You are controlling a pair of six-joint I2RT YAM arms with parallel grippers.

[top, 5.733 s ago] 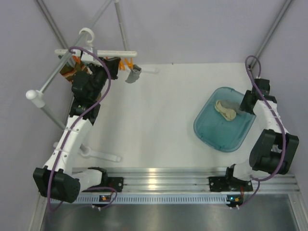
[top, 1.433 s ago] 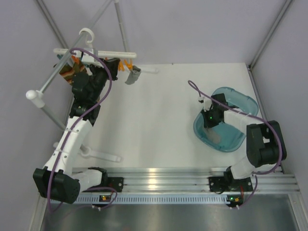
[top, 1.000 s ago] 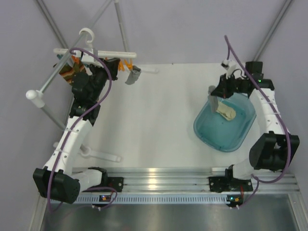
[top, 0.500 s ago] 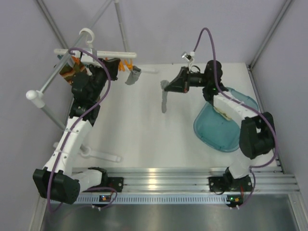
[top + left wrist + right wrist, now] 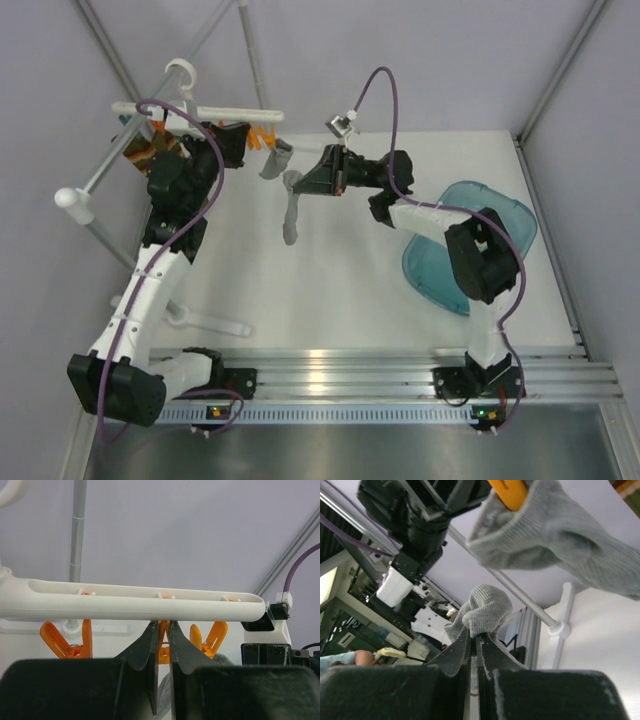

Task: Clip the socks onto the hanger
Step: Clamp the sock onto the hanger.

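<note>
The white hanger [image 5: 200, 108] hangs at the back left, and its bar [image 5: 135, 600] fills the left wrist view. My left gripper [image 5: 243, 140] is shut on an orange clip [image 5: 163, 647] under the bar, fingertips [image 5: 150, 630] pinching it. One grey sock [image 5: 278, 158] hangs from a clip at the bar's right end, also seen in the right wrist view [image 5: 545, 535]. My right gripper [image 5: 303, 183] is shut on a second grey sock [image 5: 292, 212], bunched at its tips [image 5: 482, 611], just right of the clipped one. The cream sock is hidden.
The teal basin [image 5: 505, 215] stands at the right, partly behind the right arm. A patterned brown cloth [image 5: 145, 150] hangs at the hanger's left end. The white stand pole with its ball end [image 5: 72, 198] runs along the left. A white bar [image 5: 212, 322] lies near the front left.
My right arm lifted the grey sock out of the basin and carried it left to the hanger's right end. The left gripper stayed on the clip.
</note>
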